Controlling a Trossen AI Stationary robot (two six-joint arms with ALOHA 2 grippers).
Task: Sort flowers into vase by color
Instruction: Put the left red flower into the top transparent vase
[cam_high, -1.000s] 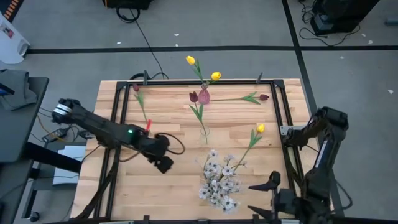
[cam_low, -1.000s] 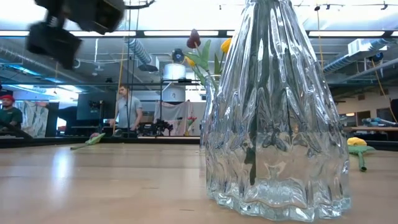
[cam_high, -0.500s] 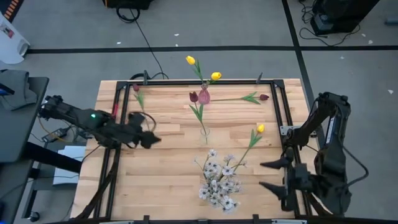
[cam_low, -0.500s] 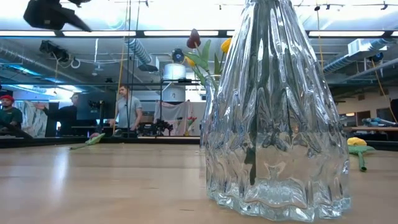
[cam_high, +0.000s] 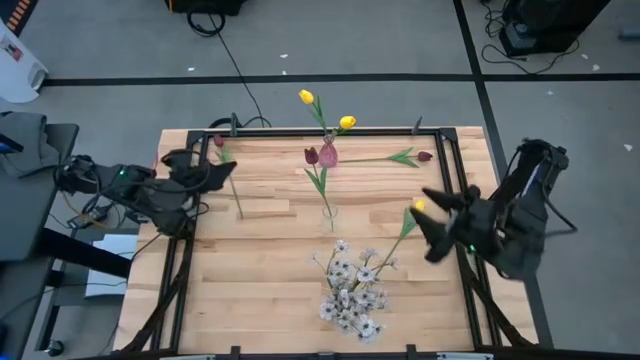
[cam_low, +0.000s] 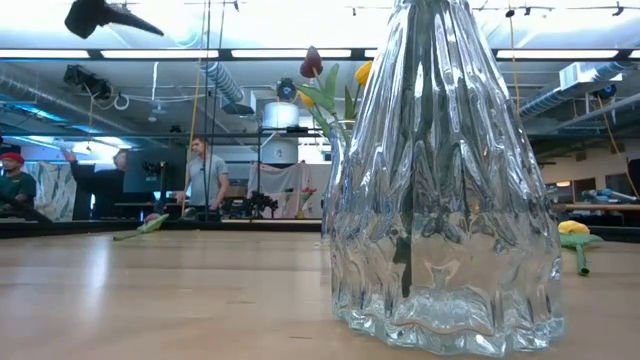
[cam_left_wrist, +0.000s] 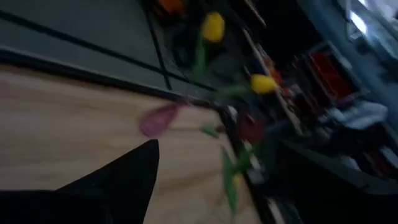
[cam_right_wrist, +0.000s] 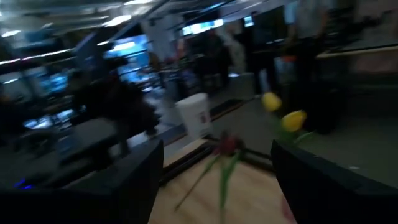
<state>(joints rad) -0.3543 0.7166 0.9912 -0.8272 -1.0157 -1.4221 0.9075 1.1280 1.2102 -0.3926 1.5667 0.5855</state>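
A dark red tulip (cam_high: 220, 141) lies flat near the table's far left corner, and my left gripper (cam_high: 212, 170) hovers open in the air just beside it (cam_low: 105, 17). Another dark red tulip (cam_high: 424, 156) lies along the far right. A yellow tulip (cam_high: 418, 206) lies on the right side; my right gripper (cam_high: 432, 222) is open next to its head and touches nothing. Two yellow tulips (cam_high: 347, 122) stand in a vase (cam_high: 328, 155) near the far edge, and a dark red one in the slim clear vase at the middle. White blossoms (cam_high: 350, 290) stand in the ribbed glass vase (cam_low: 445, 200) near the near edge.
A black metal frame (cam_high: 455, 180) runs along the table's left, right and far edges. A slim clear vase (cam_high: 328, 212) stands at the table's middle. Bare wood (cam_high: 250, 290) lies on the near left. People (cam_low: 205, 180) stand in the room beyond the table.
My left gripper has moved from the table's middle toward the left and far edges, rising, and now sits by the left dark red tulip. My right gripper has swung from the near right corner toward the far edge, turning, to the yellow tulip's head. No flower has moved.
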